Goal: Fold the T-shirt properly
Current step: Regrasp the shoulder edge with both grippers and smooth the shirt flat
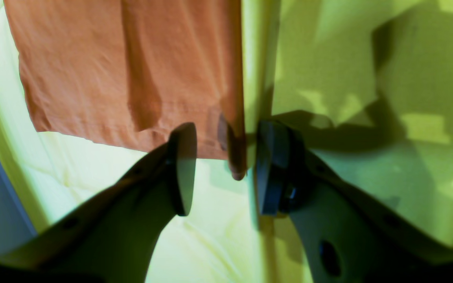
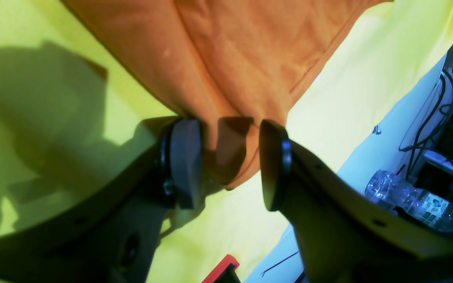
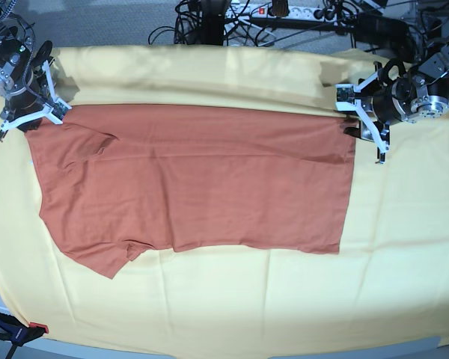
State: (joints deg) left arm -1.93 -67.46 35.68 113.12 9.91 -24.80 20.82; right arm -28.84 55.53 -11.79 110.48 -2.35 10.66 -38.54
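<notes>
Base view shows the T-shirt (image 3: 194,179) lying flat and long from side to side on the yellow cloth (image 3: 232,307), with the left gripper (image 3: 363,120) and right gripper (image 3: 37,112) at its two far corners, both jaws open around the cloth's edge.
</notes>
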